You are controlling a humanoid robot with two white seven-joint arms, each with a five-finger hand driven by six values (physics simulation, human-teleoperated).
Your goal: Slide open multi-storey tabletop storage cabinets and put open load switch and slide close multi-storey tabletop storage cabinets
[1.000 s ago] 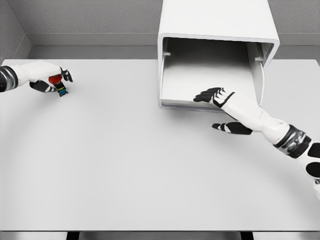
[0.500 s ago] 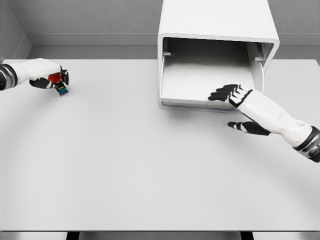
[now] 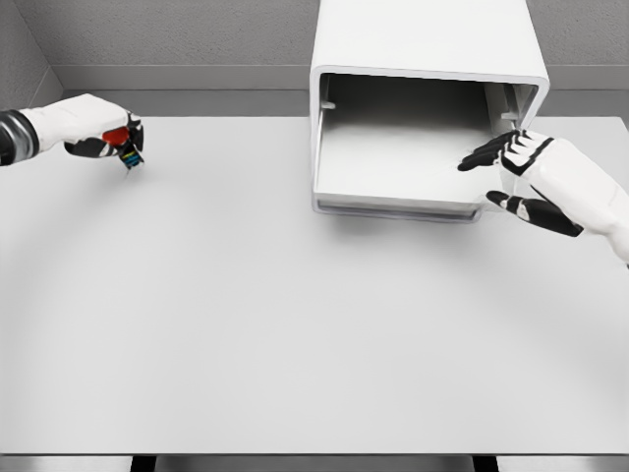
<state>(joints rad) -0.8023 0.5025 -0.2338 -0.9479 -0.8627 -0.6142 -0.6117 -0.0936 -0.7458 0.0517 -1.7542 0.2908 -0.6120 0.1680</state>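
Left hand (image 3: 86, 133) grips the load switch (image 3: 123, 147) — far left of the open cabinet (image 3: 428, 59) — right hand (image 3: 536, 177) spread.

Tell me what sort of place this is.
Probably a simulated test bench, not a real room: a bare white table against plain grey walls, holding only a white storage cabinet with its drawer open, and a red-capped load switch in the left hand.

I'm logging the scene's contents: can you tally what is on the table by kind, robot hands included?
White box-shaped storage cabinet with its drawer slid open: 1
Small load switch with a red knob, held in the left robot hand: 1
White robot hands with black fingers, left one and right robot hand: 2
Total: 4
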